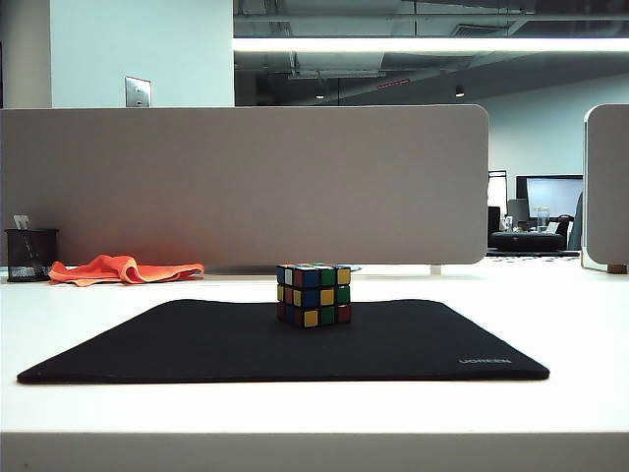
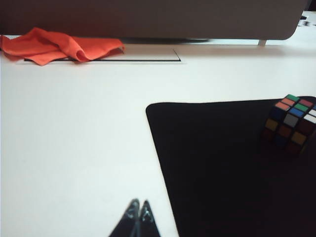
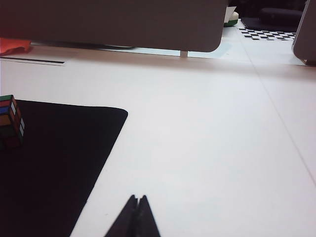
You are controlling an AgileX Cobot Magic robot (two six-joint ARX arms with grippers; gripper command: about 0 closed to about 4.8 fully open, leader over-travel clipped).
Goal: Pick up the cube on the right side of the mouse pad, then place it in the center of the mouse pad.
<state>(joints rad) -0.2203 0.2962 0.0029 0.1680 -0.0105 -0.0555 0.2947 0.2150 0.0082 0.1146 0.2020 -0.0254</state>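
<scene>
nearest to us in the exterior view is the front edge of the white table [image 1: 550, 413], and on it lies the mouse pad [image 1: 197, 344], a flat black mat with rounded corners and small grey lettering near its front right corner. neither arm shows in that view. we find the left gripper [image 2: 138, 217] only in the left wrist view, where its two dark fingertips meet in a point with no gap between them and nothing held; it hangs over bare white table just beside the left edge of the mouse pad [image 2: 212, 168]. we find the right gripper [image 3: 138, 213] in the right wrist view, its tips likewise pressed together and empty, over bare table just off the right edge of the mouse pad [image 3: 54, 163]

further back, the cube [image 1: 314, 294] sits upright on the mouse pad, about midway between its left and right edges and towards its rear edge, one corner turned to us, with yellow, blue, green and red stickers showing. the left wrist view catches the cube [image 2: 291, 123] well apart from the left gripper, and the right wrist view shows the cube [image 3: 11, 122] cut by the frame edge, well apart from the right gripper

beyond the pad, on the far left of the table, we see an orange cloth [image 1: 123, 268] lying crumpled, and left of it a black mesh pen cup [image 1: 30, 254]. behind everything stands a grey divider panel [image 1: 246, 182]
</scene>
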